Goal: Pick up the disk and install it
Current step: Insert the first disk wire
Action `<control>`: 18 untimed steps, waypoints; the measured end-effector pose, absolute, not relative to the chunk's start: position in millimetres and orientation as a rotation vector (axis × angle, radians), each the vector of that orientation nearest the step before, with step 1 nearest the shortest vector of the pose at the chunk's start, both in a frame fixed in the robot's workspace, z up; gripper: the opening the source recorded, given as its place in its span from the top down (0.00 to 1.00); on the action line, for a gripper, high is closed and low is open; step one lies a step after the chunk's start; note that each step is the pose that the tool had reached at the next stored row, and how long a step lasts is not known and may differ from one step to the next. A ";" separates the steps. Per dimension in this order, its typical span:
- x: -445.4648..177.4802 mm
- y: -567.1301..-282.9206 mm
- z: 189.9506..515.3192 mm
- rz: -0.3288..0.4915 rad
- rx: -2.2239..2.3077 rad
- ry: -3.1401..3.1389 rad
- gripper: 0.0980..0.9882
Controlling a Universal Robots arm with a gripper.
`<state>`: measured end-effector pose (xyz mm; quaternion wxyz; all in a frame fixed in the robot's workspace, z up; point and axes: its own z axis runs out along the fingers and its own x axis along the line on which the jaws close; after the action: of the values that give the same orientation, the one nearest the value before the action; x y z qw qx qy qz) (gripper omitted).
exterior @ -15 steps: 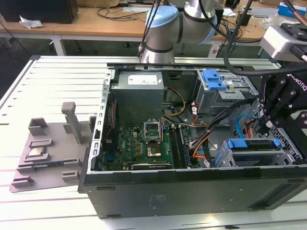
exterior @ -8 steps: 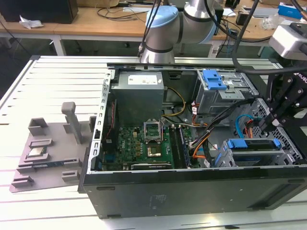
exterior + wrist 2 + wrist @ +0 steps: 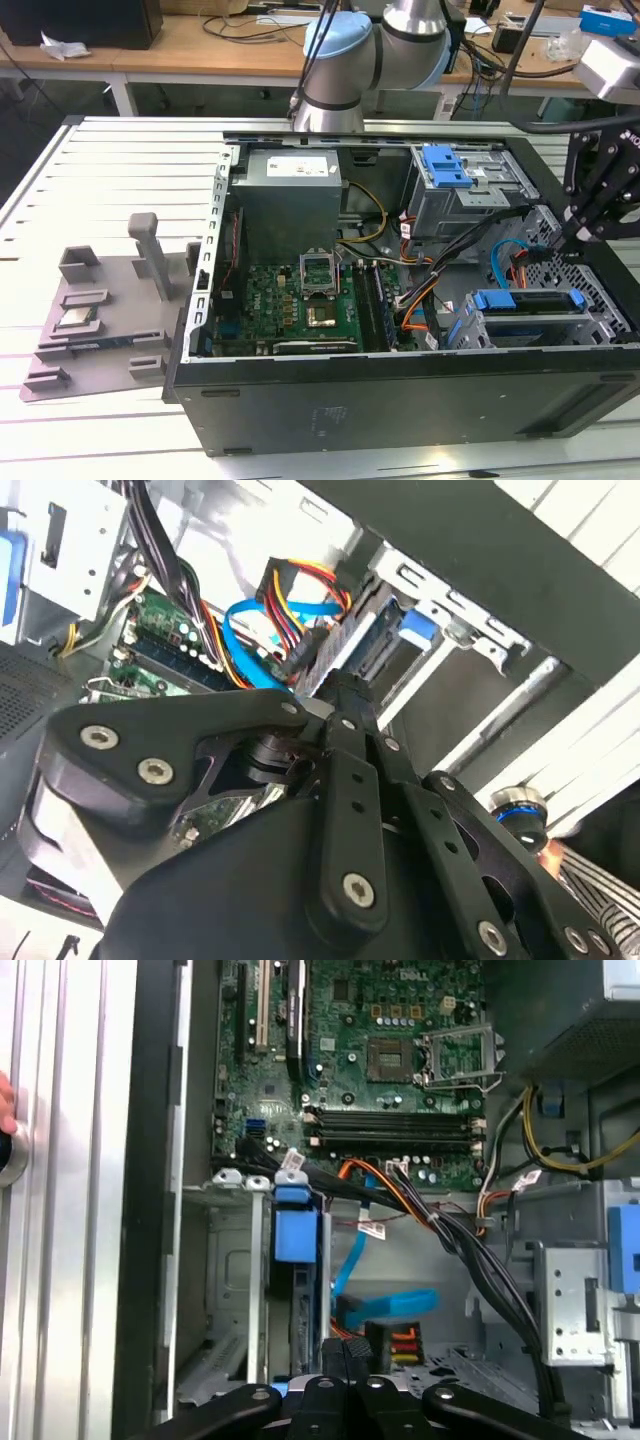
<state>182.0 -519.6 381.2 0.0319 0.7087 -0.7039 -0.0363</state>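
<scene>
Now we are seeing the disk (image 3: 528, 308) sitting in the drive cage (image 3: 600, 300) at four o'clock inside the computer case (image 3: 400, 400). Our gripper (image 3: 580, 232) is hovering just above it, fingers pressed together and pinching nothing.

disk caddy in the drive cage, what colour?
Bright blue. The disk sits in the cage, clearest in the exterior view.

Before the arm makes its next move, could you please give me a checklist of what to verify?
1. Disk stands on edge inside the drive cage: ok.
2. Gripper is close against the disk's end: not ok.
3. Hold on the disk: not ok.
4. Disk fully seated: cannot tell.
5. Blue cable loops right beside the gripper: not ok.
6. A hand is at the table edge outside the case: not ok.
</scene>
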 end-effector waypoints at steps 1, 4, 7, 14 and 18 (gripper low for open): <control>182.5 -517.3 377.8 -0.112 2.182 -2.167 0.99; 182.6 -512.8 373.0 -0.110 2.181 -2.167 0.99; 182.5 -507.1 371.0 -0.109 2.180 -2.166 0.99; 182.9 -506.5 370.8 -0.108 2.180 -2.166 0.84; 182.8 -501.7 367.1 -0.108 2.180 -2.166 0.84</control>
<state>182.8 -501.7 367.1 0.0333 0.7086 -0.7040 -0.0350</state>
